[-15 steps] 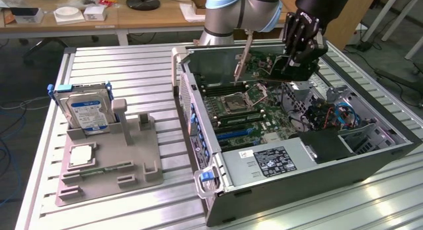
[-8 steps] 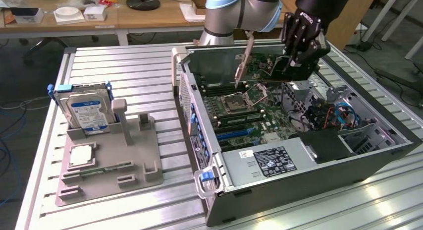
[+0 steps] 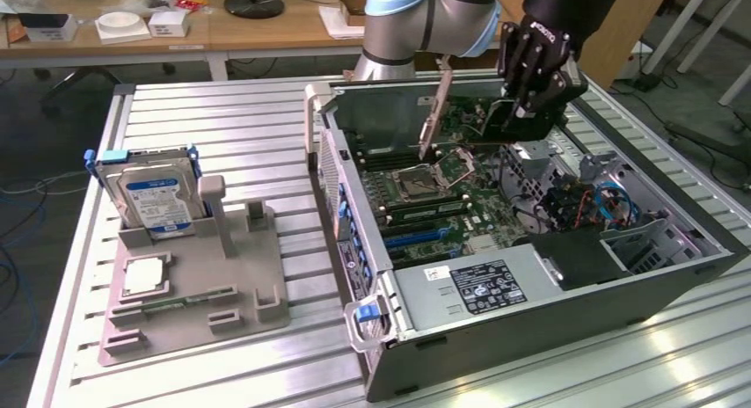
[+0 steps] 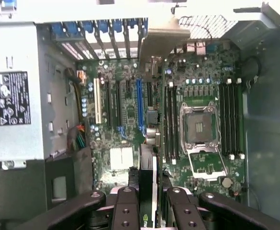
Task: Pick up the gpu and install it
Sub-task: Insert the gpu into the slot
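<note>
Closest to where I stand is one open computer case (image 3: 528,338), lying on its side on the slatted table (image 3: 223,118), with one labelled power supply (image 3: 476,285) at its near end. One grey holder (image 3: 252,307) sits at nine o'clock of the case. It carries one hard drive (image 3: 155,197) standing upright, its lower part hidden by the holder, plus one processor chip (image 3: 141,276) and one memory stick (image 3: 182,296), both lying flat. One arm reaches in from twelve o'clock, its upper part cut off by the frame edge. One gripper (image 4: 148,213) stands narrow, clamped on the top edge of the gpu (image 4: 148,184). The card hangs on edge over the motherboard (image 4: 125,115), just beside the one open processor socket (image 3: 423,184), with its silver end bracket (image 3: 435,109) toward the case's left wall. From the wrist it appears edge-on, so the fan face cannot be made out. Its lower edge does not touch a slot.
</note>
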